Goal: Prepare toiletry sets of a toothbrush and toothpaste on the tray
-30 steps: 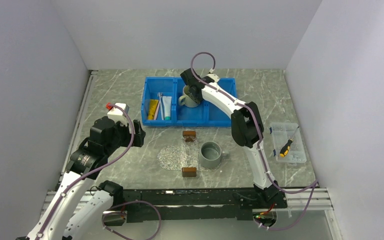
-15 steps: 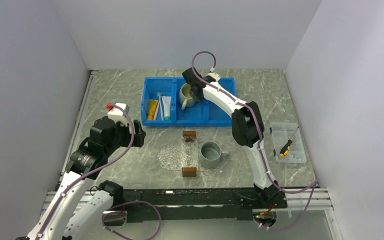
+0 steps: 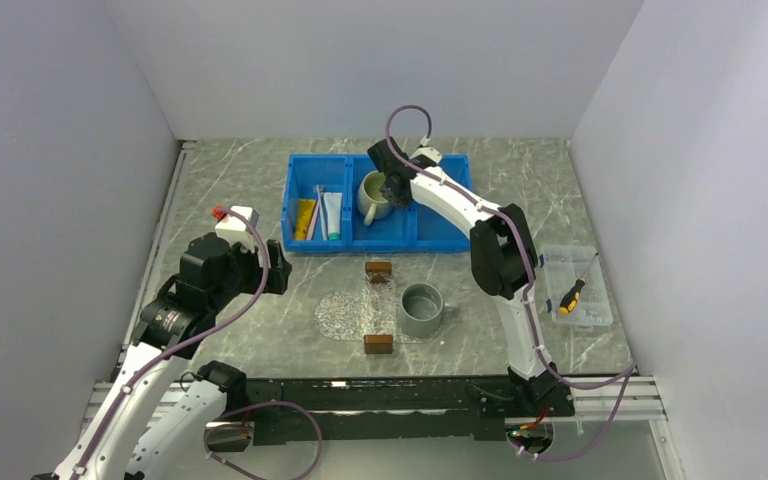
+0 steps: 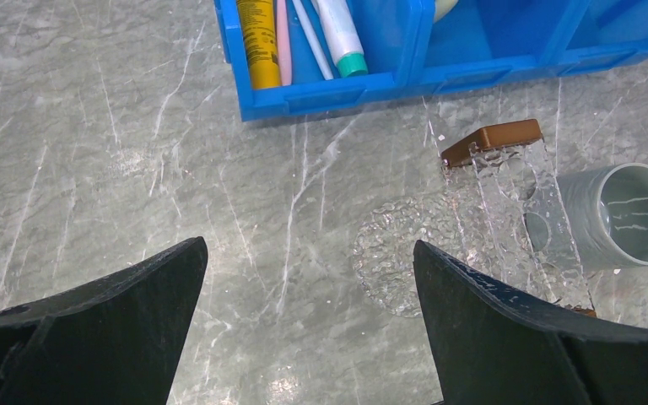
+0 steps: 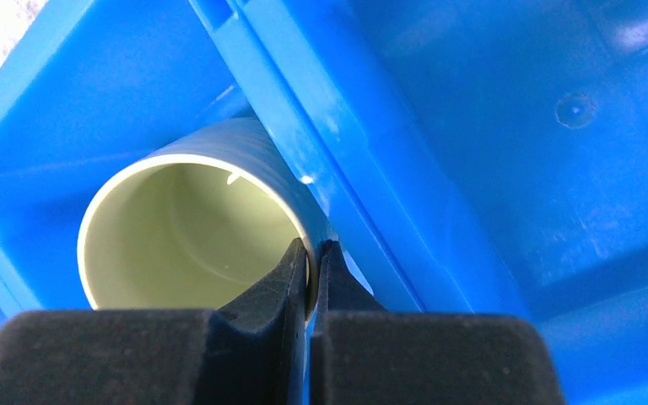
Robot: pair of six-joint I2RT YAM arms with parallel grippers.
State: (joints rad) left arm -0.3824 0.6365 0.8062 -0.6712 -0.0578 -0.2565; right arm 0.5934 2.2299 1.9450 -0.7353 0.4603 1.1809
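Right gripper point(image 5: 312, 253) pinches pale green mug point(image 5: 177, 245) by its wall, in blue bin point(image 5: 472, 126) middle compartment. Left gripper point(image 4: 305, 249) spread wide, idle. Looks like mug-fetch step. Next: lift clear of bin walls, carry to tray point(image 4: 388, 261).

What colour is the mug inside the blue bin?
Pale yellow-green. The mug shows best in the right wrist view, where the right end effector pinches its rim.

No writing or label here can be read.
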